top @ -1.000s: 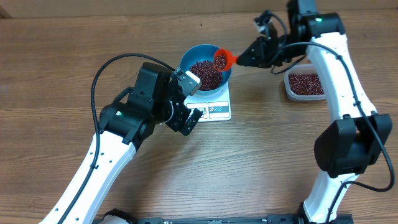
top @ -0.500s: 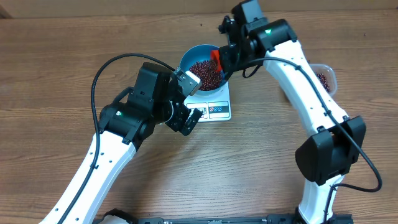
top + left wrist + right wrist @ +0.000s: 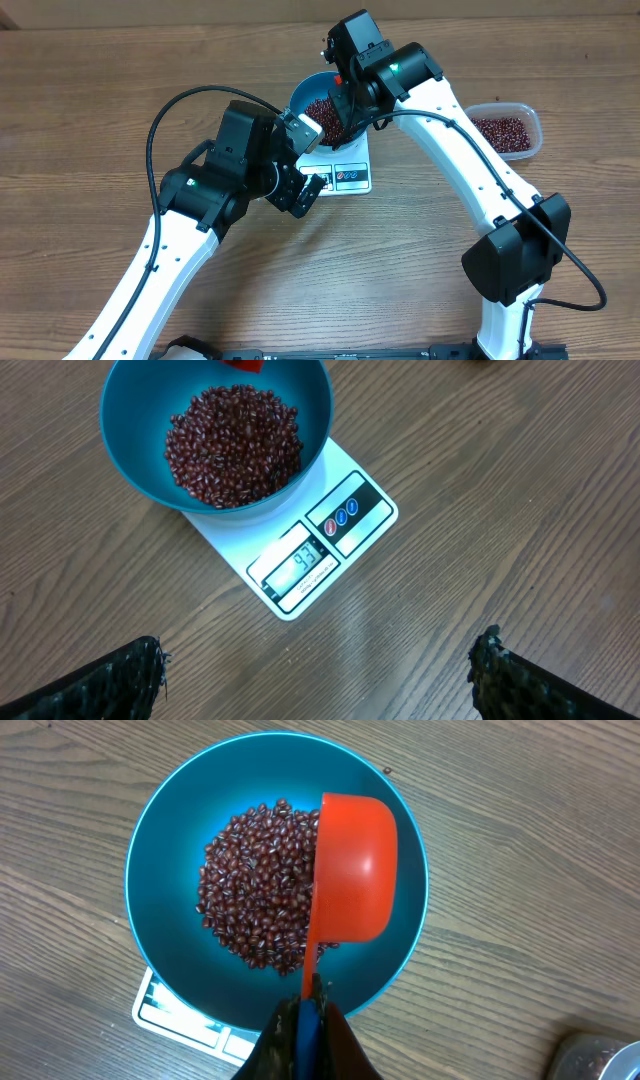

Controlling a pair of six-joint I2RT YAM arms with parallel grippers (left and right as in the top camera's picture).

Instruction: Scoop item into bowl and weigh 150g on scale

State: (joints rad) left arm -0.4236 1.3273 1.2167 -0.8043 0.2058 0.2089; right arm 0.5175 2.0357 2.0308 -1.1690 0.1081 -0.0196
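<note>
Clamping the thin handle of an orange-red scoop (image 3: 352, 870), the right gripper (image 3: 305, 1035) holds the scoop's cup low over the blue bowl (image 3: 165, 830), its jaws closed tight on the handle. Beneath the cup lies a heap of dark red-brown beans (image 3: 250, 905), gathered in the bottom of the bowl, which sits on the white scale (image 3: 345, 530) (its display is lit, the digits too small to read with confidence). The left gripper (image 3: 315, 680) hovers just in front of the scale's display edge with its jaws spread wide and nothing between them, its dark fingertips (image 3: 125, 680) framing bare wood. Well apart from the scale, toward the right arm's side of the wooden table (image 3: 80, 100), a clear plastic tub (image 3: 534, 130) holds more of the same beans.
</note>
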